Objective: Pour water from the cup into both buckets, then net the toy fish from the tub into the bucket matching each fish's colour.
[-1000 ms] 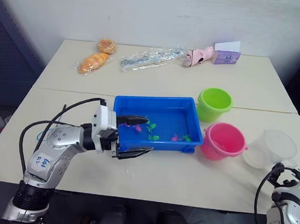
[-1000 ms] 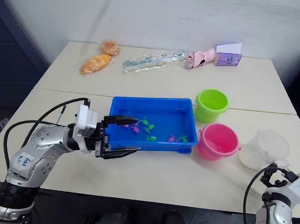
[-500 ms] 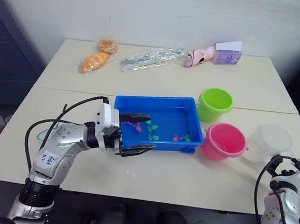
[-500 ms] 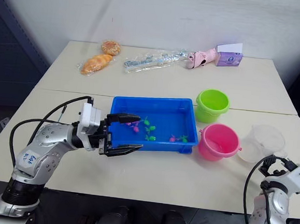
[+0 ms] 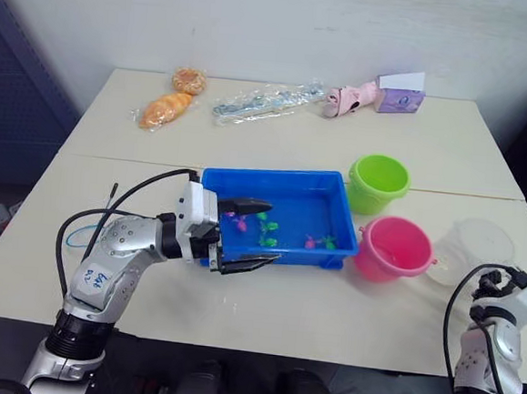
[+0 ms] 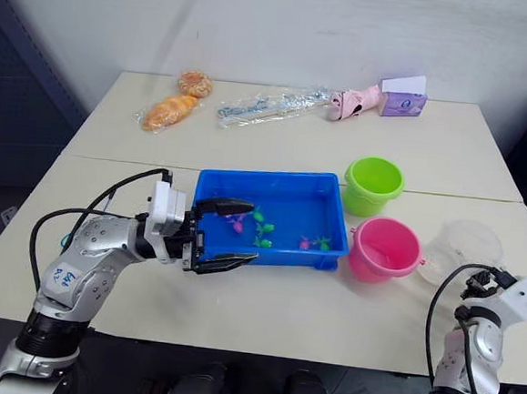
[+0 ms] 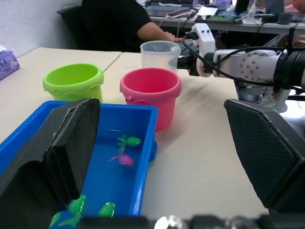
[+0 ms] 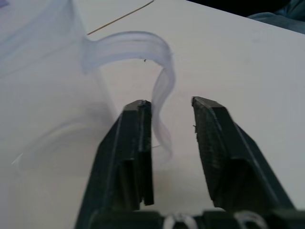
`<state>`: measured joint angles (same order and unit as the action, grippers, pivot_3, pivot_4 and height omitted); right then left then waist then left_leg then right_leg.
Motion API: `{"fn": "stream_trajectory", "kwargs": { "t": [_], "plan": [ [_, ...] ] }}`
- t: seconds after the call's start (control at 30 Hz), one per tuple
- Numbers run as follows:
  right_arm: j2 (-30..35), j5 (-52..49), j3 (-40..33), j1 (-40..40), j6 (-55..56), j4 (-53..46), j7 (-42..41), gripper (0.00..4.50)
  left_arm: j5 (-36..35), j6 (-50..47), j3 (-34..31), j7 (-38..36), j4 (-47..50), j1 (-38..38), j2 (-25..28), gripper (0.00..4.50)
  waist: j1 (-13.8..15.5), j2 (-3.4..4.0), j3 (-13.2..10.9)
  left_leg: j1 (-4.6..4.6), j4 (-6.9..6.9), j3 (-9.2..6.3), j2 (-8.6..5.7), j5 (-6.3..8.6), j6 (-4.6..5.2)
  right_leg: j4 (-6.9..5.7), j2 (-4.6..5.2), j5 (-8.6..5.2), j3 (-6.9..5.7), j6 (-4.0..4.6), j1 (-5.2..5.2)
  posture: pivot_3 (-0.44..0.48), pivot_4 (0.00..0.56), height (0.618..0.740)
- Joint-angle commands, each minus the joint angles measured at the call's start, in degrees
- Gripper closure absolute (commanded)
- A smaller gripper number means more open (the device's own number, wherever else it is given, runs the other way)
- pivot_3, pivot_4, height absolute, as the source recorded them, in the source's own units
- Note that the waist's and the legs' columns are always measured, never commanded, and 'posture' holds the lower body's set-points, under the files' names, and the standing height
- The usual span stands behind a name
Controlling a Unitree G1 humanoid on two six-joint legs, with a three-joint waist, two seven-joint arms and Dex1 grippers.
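— Where the right gripper [image 8: 171, 143] sits at the near right of the table [image 5: 327, 312], what do we make of its fingers?

— We see them spread, one on each side of the clear cup's [image 8: 52, 90] curved side handle [image 8: 159, 90]; the handle's loop runs down into the gap between them, and whether either finger touches it we cannot tell. The cup stands upright on the table, just right of the pink bucket [image 5: 392, 247].

— And our left gripper [image 5: 242, 234]?

— Its fingers are spread wide, holding nothing. One finger [image 7: 62, 157] hangs over the near left corner of the blue tub [image 5: 280, 212], the other [image 7: 267, 152] over the bare table in front of the tub.

— What lies in the tub?

— We count tiny green fish [image 7: 129, 141] and pink fish [image 7: 125, 160] on its floor. The lime green bucket [image 5: 377, 181] stands behind the pink one, both just right of the tub. Along the far edge we see bread in wrap [image 5: 165, 109], a clear plastic bag [image 5: 266, 101] and a purple box [image 5: 397, 98].
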<state>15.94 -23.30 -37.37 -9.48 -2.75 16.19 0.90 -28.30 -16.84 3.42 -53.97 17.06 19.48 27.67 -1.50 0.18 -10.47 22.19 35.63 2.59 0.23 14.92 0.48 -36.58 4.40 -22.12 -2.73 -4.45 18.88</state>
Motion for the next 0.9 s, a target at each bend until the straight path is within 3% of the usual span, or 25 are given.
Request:
{"fn": "stream_trajectory", "kwargs": {
  "t": [0.03, 0.27, 0.47, 0.67, 0.9],
  "plan": [
    [1.58, -0.88, -0.70, 0.19, 1.79, -1.09, -1.34, 4.48, 0.17, 1.36, 0.35, -0.45, 0.32, 0.73, -0.37, 0.00, 0.00, -0.01, -0.01, 0.01, 0.00, 0.00, 0.00, 0.00, 0.00, 0.01, 0.00, 0.00, 0.00, 0.00, 0.00, 0.000, 0.150, 0.740],
    [4.29, -0.48, -0.85, 3.94, -0.83, -11.35, -1.37, 4.48, -0.02, 1.24, 0.42, -1.11, 0.01, 0.86, -0.39, 0.00, 0.03, 0.13, -0.09, 0.04, -0.01, 0.01, -0.01, 0.00, 0.01, 0.03, 0.01, 0.00, 0.00, -0.02, 0.01, 0.000, 0.150, 0.740],
    [14.47, 6.69, 1.72, 12.48, -6.49, -24.39, -5.36, 4.48, -0.56, 0.65, 0.54, -1.98, -0.38, 0.93, -0.15, 0.00, 0.03, 0.09, -0.14, 0.03, -0.01, 0.01, 0.01, -0.01, -0.01, 0.04, -0.01, -0.01, 0.00, -0.04, 0.02, 0.000, 0.150, 0.740],
    [25.53, 13.14, 1.72, 17.18, -11.18, -31.48, -10.33, 4.48, -1.08, -0.23, 1.55, -4.82, -2.13, 2.07, 0.03, 0.00, 0.06, 0.07, -0.17, 0.03, -0.01, 0.05, -0.01, -0.02, -0.01, 0.06, -0.01, -0.03, 0.02, -0.09, 0.02, 0.000, 0.150, 0.740],
    [30.51, 17.01, 3.31, 17.76, -15.90, -37.25, -15.16, 4.48, -0.90, -1.14, 2.86, -6.98, -3.41, 6.45, -0.30, 0.00, 0.58, -0.01, -0.21, 0.06, 0.00, 0.05, -0.01, -0.03, -0.03, 0.11, -0.03, -0.02, 0.01, -0.13, 0.02, 0.000, 0.150, 0.740]
  ]
}}
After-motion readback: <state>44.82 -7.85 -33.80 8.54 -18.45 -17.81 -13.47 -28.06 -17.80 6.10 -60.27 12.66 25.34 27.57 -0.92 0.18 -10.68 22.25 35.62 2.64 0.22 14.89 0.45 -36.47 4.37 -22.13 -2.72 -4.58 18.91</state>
